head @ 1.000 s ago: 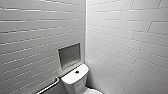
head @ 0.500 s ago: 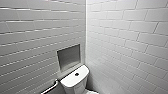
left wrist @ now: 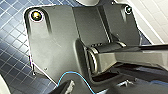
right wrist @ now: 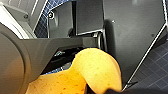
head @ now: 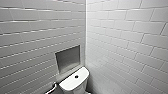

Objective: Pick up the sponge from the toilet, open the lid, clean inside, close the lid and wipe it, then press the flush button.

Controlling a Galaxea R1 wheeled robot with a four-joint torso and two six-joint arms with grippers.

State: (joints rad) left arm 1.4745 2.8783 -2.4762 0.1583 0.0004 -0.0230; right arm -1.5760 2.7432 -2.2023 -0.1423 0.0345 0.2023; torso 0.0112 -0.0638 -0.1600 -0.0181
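The white toilet (head: 72, 83) stands in the corner at the bottom of the head view. Its tank top is seen, with the small dark flush button (head: 76, 76) in the middle. The picture's lower edge cuts the toilet off below the tank, so the lid is hidden. In the right wrist view the orange sponge (right wrist: 95, 67) is large and folded over, pinched in my right gripper (right wrist: 100, 88). My left gripper (left wrist: 92, 88) is open with nothing in it, above dark blue floor tiles (left wrist: 12, 50).
White tiled walls meet in a corner just behind the toilet. A square grey niche (head: 68, 58) is set in the left wall above the tank. A metal grab rail (head: 53, 87) runs beside the tank at the left.
The head picture has shifted slightly, so the toilet sits a little lower in it. Nothing in the scene itself has moved.
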